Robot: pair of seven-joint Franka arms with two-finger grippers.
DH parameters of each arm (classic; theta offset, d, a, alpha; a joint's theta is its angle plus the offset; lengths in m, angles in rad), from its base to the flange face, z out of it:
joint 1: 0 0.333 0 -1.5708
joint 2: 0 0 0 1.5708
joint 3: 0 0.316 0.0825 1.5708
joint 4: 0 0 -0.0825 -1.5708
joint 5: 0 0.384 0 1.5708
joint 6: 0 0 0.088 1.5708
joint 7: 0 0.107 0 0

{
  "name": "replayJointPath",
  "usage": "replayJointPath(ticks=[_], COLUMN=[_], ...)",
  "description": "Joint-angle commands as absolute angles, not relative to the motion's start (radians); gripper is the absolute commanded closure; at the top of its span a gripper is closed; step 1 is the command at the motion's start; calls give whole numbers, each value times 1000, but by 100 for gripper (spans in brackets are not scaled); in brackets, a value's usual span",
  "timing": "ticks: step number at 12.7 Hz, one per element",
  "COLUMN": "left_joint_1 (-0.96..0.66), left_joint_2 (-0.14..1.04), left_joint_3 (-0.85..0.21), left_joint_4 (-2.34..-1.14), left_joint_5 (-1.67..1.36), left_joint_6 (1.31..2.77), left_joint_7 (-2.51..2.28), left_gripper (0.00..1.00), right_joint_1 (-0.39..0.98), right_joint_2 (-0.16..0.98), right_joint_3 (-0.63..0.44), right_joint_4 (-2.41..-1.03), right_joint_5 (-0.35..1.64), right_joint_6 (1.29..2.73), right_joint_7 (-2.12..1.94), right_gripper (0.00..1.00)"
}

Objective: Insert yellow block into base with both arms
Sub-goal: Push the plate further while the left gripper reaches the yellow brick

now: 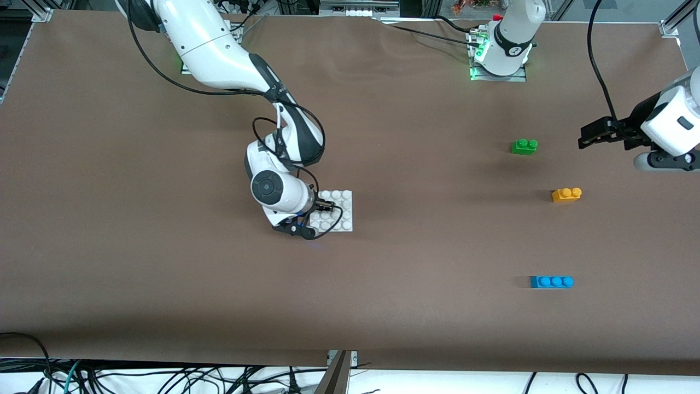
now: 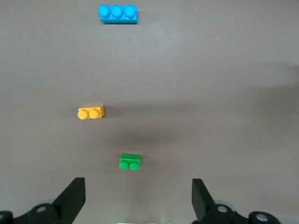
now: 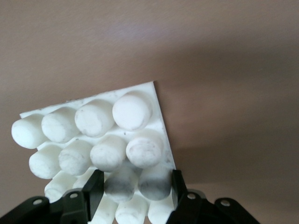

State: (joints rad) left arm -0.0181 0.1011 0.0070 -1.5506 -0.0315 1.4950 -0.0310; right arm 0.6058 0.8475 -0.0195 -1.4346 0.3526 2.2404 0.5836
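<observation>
The yellow block (image 1: 566,194) lies on the table toward the left arm's end; it also shows in the left wrist view (image 2: 91,112). The white studded base (image 1: 340,210) lies flat near the middle of the table. My right gripper (image 1: 321,207) is down on the base, its fingers closed against two studs of the base (image 3: 117,126) at one edge (image 3: 136,186). My left gripper (image 1: 586,137) is open and empty in the air, beside the green brick and apart from the yellow block (image 2: 138,198).
A green two-stud brick (image 1: 524,146) lies farther from the front camera than the yellow block and shows in the left wrist view (image 2: 129,161). A blue three-stud brick (image 1: 551,281) lies nearer the camera (image 2: 118,13). Brown table cover.
</observation>
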Motion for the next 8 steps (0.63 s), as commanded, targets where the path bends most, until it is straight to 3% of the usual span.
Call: replayJointPath(ticks=[1,8], left_joint_1=[-25,-55], left_joint_2=[126,146], left_joint_3=[5,8], left_joint_4=[-1529,-1554], left_joint_5=[-18,54], left_joint_6=[1486,1543], left_joint_7=[-31,-23], left_gripper=[0,0], right_joint_1=[614,678], right_joint_2=[879,937], right_joint_3=[8,9], right_joint_4=[-1404,-1333], right_joint_5=[367,367], right_joint_6=[2282,2338], right_joint_7=[621,692], right_gripper=[37,37])
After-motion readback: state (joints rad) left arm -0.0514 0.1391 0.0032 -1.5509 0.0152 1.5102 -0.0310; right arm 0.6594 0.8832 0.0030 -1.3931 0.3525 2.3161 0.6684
